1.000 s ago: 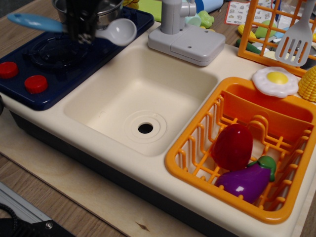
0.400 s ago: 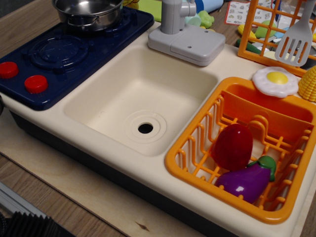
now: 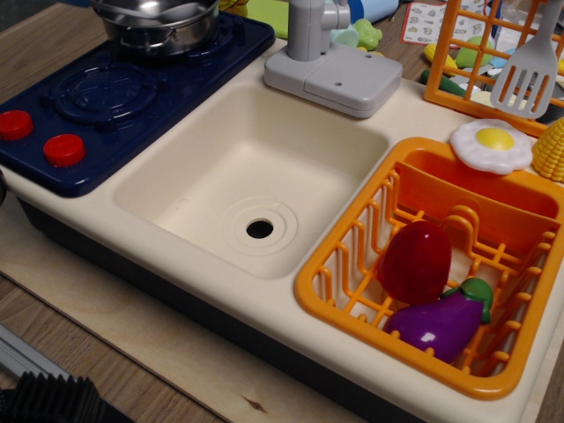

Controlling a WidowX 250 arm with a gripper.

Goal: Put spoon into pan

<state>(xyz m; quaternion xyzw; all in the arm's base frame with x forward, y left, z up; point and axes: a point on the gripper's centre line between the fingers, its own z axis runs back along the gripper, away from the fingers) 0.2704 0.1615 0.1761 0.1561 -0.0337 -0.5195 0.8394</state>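
1 pan [image 3: 159, 22] is sitting at the stove's [image 3: 115, 97] far edge, cut by the frame; sink [image 3: 256, 172] beside it lying open; spoon in the pan, hand not showing.

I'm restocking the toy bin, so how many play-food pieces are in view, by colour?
Dark red: 1, the red vegetable in the orange rack
Purple: 1, the eggplant
White and yellow: 1, the fried egg
Yellow: the corn cob, and more at the back
Green: some at the back
Total: more than 4
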